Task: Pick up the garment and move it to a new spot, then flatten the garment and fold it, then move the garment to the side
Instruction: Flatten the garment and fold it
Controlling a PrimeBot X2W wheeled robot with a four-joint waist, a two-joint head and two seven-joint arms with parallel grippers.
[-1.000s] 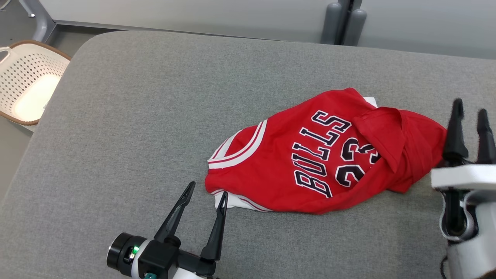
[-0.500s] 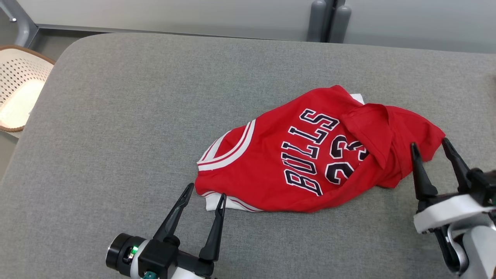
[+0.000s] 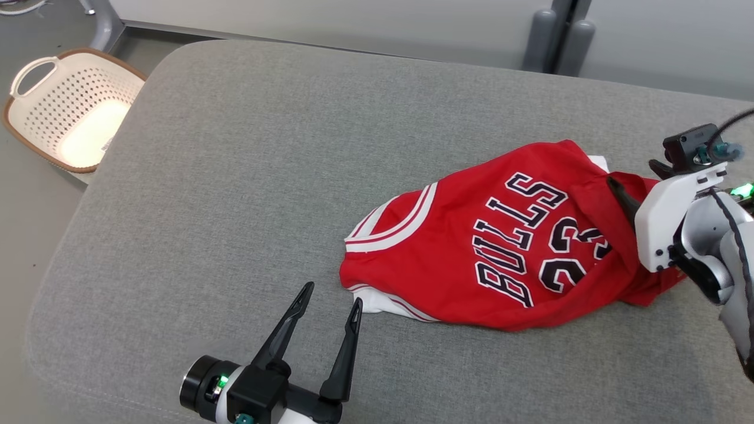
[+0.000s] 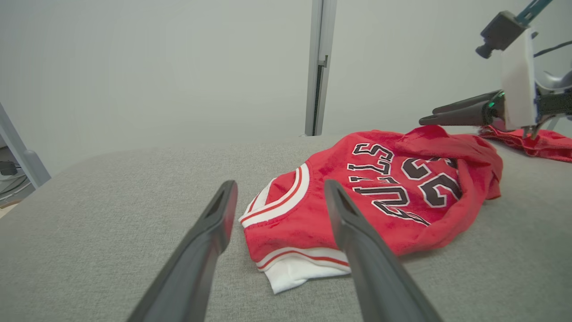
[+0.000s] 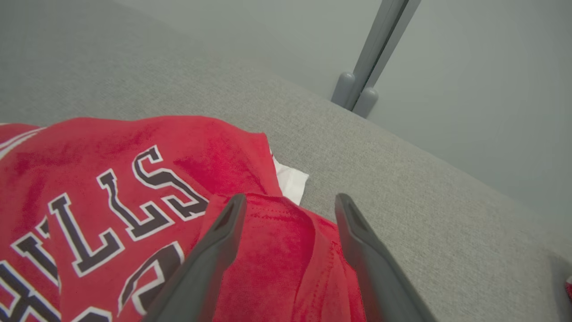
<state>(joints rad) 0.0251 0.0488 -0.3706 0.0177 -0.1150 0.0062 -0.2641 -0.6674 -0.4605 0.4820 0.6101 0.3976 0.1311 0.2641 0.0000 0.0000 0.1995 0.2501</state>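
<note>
The red Bulls jersey (image 3: pixel 500 247) lies rumpled on the grey counter (image 3: pixel 235 176), one end doubled over into a flap (image 5: pixel 277 237). The right claw (image 5: pixel 289 197), fingers apart, straddles that flap. The left claw (image 3: pixel 333 293), also spread, sits just beside the jersey's white corner (image 3: pixel 377 301). The right claw should probably sink low and pinch a full fold of the flap before lifting, so the cloth doesn't slip out.

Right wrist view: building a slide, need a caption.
Open right tool over the crumpled red jersey on a grey table.

Soft, even light, with only faint shadows under the garment (image 3: pixel 500 247). Both wrist views blur their own fingers (image 4: pixel 210 237) close to the lens.
</note>
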